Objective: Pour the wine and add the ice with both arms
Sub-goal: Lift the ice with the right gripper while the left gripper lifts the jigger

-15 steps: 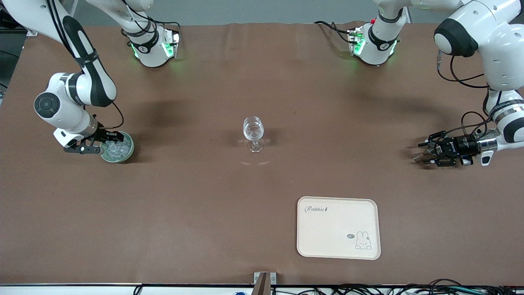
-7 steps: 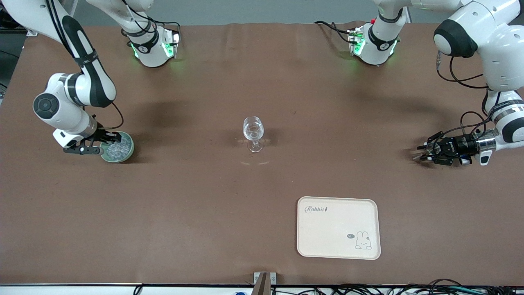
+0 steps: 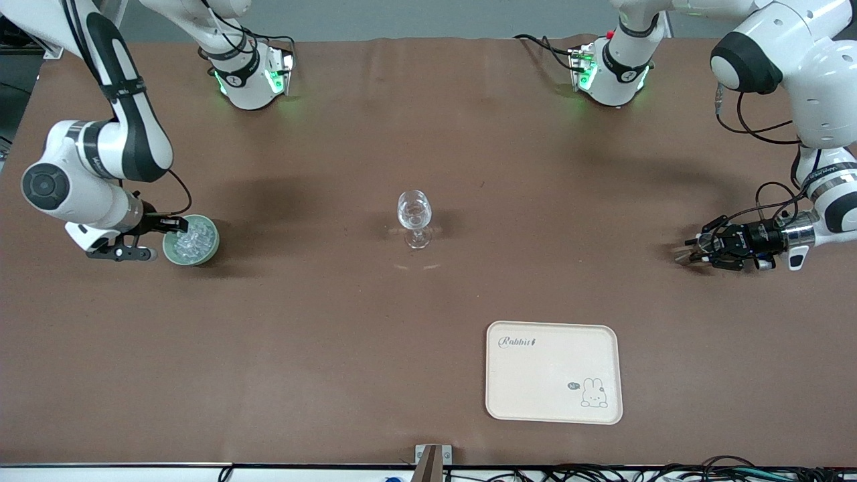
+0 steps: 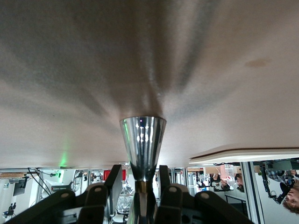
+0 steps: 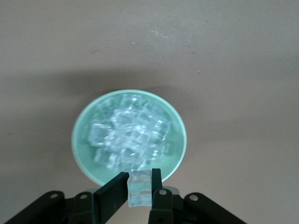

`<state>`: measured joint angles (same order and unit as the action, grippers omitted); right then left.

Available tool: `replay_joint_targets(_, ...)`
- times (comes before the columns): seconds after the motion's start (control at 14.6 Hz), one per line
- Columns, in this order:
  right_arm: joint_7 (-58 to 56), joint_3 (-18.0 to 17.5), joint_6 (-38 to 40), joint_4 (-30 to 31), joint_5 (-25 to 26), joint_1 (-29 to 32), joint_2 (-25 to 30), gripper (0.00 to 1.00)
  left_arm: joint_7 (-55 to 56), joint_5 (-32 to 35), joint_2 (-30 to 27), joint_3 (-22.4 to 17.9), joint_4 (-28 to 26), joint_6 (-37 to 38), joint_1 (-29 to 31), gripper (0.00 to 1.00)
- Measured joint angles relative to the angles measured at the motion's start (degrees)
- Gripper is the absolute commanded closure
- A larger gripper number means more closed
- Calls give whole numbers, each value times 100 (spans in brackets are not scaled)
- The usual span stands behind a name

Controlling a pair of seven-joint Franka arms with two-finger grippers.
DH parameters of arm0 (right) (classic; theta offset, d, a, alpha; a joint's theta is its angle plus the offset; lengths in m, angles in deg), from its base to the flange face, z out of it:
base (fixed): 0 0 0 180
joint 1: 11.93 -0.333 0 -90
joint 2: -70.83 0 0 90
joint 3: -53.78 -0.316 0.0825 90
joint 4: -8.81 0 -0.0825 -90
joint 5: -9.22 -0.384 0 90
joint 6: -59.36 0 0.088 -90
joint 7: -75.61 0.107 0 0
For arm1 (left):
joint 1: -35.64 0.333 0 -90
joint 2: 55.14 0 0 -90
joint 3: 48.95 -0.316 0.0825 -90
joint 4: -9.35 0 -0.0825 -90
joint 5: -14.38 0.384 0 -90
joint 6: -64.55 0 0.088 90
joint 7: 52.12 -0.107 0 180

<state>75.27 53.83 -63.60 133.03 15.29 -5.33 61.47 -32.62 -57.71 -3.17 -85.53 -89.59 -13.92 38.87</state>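
A mint-green bowl point(image 3: 194, 244) heaped with ice point(image 3: 191, 241) sits toward the right arm's end of the table. It also shows in the right wrist view point(image 5: 84, 161), full of ice point(image 5: 128, 135). My right gripper point(image 3: 173, 226) is over the bowl's rim, shut on one clear ice cube point(image 5: 140, 189). My left gripper point(image 3: 699, 251) lies level and low over the table at the left arm's end. It is closing on a shiny metal cone-shaped cup point(image 4: 142, 137) that points toward the middle point(image 3: 684, 254). A clear stemmed glass point(image 3: 415, 215) stands at the table's middle.
A cream tray point(image 3: 554, 402) with a rabbit drawing lies nearer the front camera than the glass, toward the left arm's end. The arm bases point(image 3: 251, 77) point(image 3: 609, 73) stand along the table's back edge. Brown cloth covers the table.
My right gripper has drawn back from over the ice heap to the bowl's rim, toward the right arm's end. My left gripper has partly closed around the metal cup.
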Motion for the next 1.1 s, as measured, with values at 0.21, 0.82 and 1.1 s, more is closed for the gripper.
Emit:
replay_joint_targets(0.21,5,-5,633,-592,-142,-89,142,90,82,-1,-1,-5,38,29,0,95)
replay_joint_targets(0.82,13,10,2188,-1976,-482,-92,881,91,1377,-5,-115,-5,551,147,-133,98)
replay_joint_targets(1.1,13,2,2924,-2620,-493,-93,1194,91,473,-5,-431,-36,586,639,-116,98)
